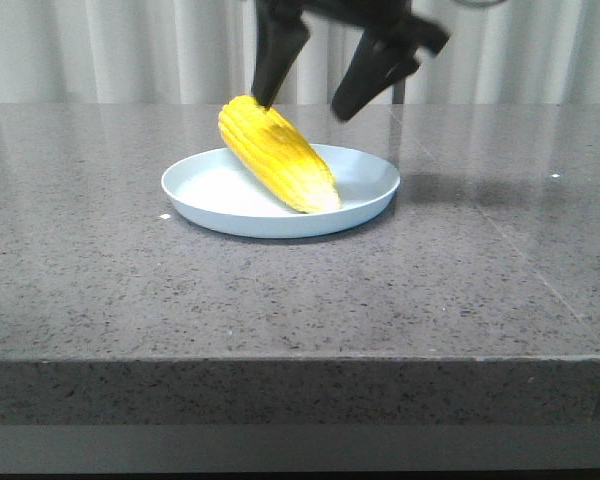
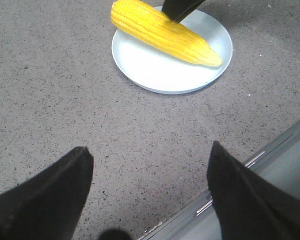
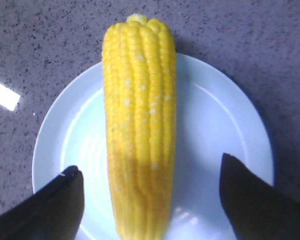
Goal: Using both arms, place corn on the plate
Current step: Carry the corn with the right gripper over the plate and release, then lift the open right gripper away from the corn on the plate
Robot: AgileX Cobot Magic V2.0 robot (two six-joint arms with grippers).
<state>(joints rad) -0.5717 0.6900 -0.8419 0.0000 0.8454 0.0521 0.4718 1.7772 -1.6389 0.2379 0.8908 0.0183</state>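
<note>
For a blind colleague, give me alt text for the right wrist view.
A yellow corn cob lies lengthwise across a pale blue plate on a speckled grey stone table. The right gripper is open, one dark finger on each side of the cob, neither touching it.

Polished stone, glazed plate, knobbly corn

The grey speckled stone-look table (image 1: pixel 130 300) shines with soft reflections; the round pale-blue plate (image 1: pixel 375 190) looks smooth and glossy; the bright yellow corn cob (image 1: pixel 278 155) is bumpy with waxy kernels; the black gripper fingers (image 2: pixel 45 200) look matt.
</note>
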